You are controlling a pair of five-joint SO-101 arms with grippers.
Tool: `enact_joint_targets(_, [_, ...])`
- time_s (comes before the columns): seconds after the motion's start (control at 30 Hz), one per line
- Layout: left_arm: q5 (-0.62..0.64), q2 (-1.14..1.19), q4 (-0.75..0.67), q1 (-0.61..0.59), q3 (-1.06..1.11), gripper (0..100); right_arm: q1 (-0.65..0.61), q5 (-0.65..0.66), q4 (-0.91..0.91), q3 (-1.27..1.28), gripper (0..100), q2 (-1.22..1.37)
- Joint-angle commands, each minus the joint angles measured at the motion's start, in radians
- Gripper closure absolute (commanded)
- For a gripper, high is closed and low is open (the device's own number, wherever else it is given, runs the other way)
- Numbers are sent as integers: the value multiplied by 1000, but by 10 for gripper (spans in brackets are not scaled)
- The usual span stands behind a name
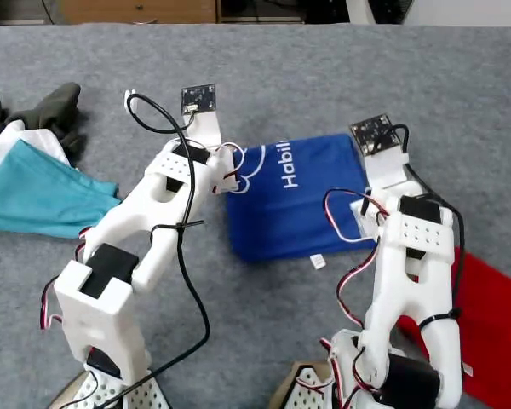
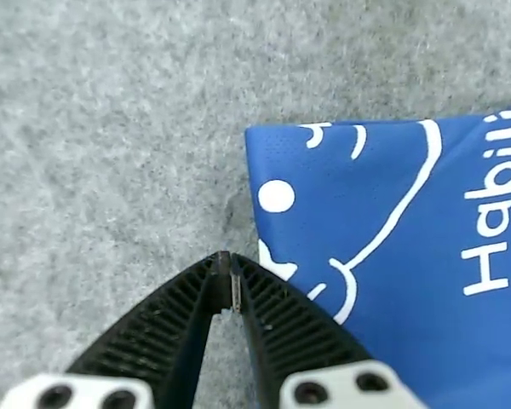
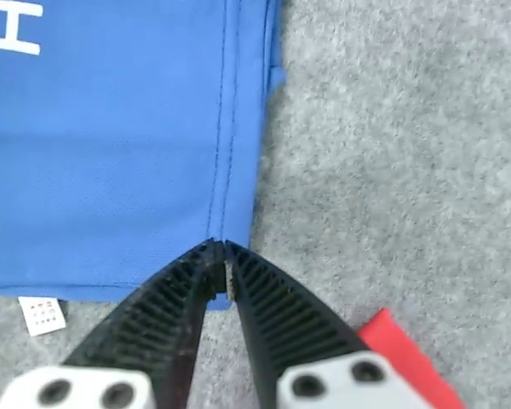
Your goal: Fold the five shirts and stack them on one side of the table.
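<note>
Black ribbed fingers (image 2: 175,319) of the left arm are closed tip to tip, low in the left wrist view. They sit just beside the blue shirt's left edge, by its far left corner, and over the grey felt worktop (image 2: 111,128), and seem to hold nothing. The right arm's fingers (image 3: 166,311) are also pressed together, with their tips at the shirt's hemmed corner. I cannot tell whether any cloth is pinched between them.

In the high view the blue shirt (image 1: 294,200) lies at the centre as a neat rectangle between the two arms, so its fold looks finished or nearly so. A red shirt (image 1: 490,328) lies flat at the lower right, partly under the right arm; whether it is folded I cannot tell. At the left edge a teal shirt (image 1: 34,192), a white one (image 1: 8,141) and a dark olive one (image 1: 55,106) lie loose and overlapping, apparently unfolded.

By my judgement about one shirt is done, no stack exists yet, and most of the folding and all of the stacking are left.
</note>
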Motion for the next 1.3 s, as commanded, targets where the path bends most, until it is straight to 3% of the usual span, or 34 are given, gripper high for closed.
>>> enact_joint_targets(0.0, [0, -18, 5, -37, -68, 979, 18, -2, -20, -12, 990, 10])
enact_joint_targets(0.17, [74, -8, 64, -121, -146, 970, 21, -2, -20, -30, 988, 47])
enact_joint_targets(0.27, [115, -5, 58, -155, -152, 902, 45, -2, -20, -58, 987, 91])
enact_joint_targets(0.53, [137, 74, 66, -109, -184, 858, 93, -2, -8, -147, 985, 200])
enact_joint_targets(0.7, [137, 87, 66, -130, -201, 857, 91, -2, 130, -229, 897, 202])
enact_joint_targets(0.93, [141, 93, 66, -155, -215, 857, 94, -12, 305, -354, 889, 208])
enact_joint_targets(1.27, [138, 94, 66, -147, -216, 857, 145, -489, 364, -364, 889, 202])
